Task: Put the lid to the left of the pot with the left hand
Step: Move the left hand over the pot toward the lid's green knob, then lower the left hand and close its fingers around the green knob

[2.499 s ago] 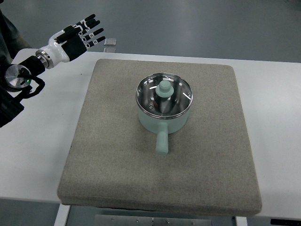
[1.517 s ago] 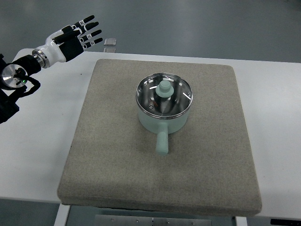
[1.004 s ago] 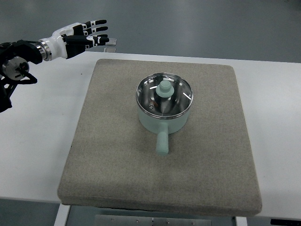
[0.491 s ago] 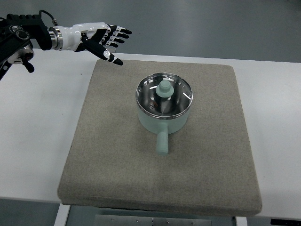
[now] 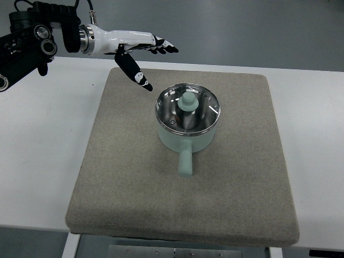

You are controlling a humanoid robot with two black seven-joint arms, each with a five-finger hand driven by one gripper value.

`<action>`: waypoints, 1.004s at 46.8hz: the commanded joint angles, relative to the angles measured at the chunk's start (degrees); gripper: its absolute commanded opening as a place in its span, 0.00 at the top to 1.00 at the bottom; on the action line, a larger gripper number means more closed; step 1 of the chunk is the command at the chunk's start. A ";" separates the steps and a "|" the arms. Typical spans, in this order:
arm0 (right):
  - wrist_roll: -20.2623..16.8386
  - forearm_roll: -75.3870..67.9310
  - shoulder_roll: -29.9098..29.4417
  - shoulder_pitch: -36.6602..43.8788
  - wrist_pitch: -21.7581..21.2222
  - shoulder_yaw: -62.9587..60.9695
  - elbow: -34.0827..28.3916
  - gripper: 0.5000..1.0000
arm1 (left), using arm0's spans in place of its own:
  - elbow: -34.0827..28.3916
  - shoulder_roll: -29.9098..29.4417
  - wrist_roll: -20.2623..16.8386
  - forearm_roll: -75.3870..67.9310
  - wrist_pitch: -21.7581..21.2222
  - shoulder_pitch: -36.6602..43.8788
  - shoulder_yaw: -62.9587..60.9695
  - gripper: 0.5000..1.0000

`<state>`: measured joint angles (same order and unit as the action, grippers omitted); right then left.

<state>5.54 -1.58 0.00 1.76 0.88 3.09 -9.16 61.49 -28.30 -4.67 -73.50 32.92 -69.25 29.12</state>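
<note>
While the lid (image 5: 187,106) is seated on the pot (image 5: 185,130) mid-mat (image 5: 118,177), the left hand (image 5: 135,48) is held flat above the mat's far-left corner, fingers spread, nothing grasped.

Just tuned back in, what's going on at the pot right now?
The left hand is reaching in from the upper left with its fingers spread, holding nothing. It sits up and left of the pot and touches nothing. The glass lid is on the pot, its knob untouched. The pot stands on the grey mat, handle pointing toward the near edge. No right hand in view.
</note>
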 commanded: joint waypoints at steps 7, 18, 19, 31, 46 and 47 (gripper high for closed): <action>0.00 0.00 0.00 0.00 0.00 -0.02 0.02 0.15 | 5.48 0.17 0.01 -8.75 -0.05 -0.45 -0.47 0.02; 0.00 0.00 0.00 0.00 0.00 0.07 0.02 0.15 | 8.73 0.61 0.01 -13.86 0.13 -3.78 -3.98 0.02; 0.00 0.00 0.00 0.00 0.00 -0.01 0.02 0.15 | 8.82 0.70 0.01 -13.86 0.13 -4.40 -4.68 0.02; 0.00 0.00 0.00 0.00 0.00 0.07 -0.06 0.15 | 6.98 4.21 0.18 -14.30 0.21 -11.43 -14.00 0.03; 0.00 0.00 0.00 0.00 0.00 -0.02 0.02 0.15 | 4.78 8.52 0.27 -17.72 0.65 -11.96 -15.15 0.03; 0.00 0.00 0.00 0.00 0.00 -0.02 0.02 0.15 | 4.61 8.52 0.27 -17.90 0.57 -11.96 -15.15 0.03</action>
<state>5.53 -1.58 0.00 1.76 0.88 3.12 -9.15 66.47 -19.88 -4.43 -90.73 33.57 -81.17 13.98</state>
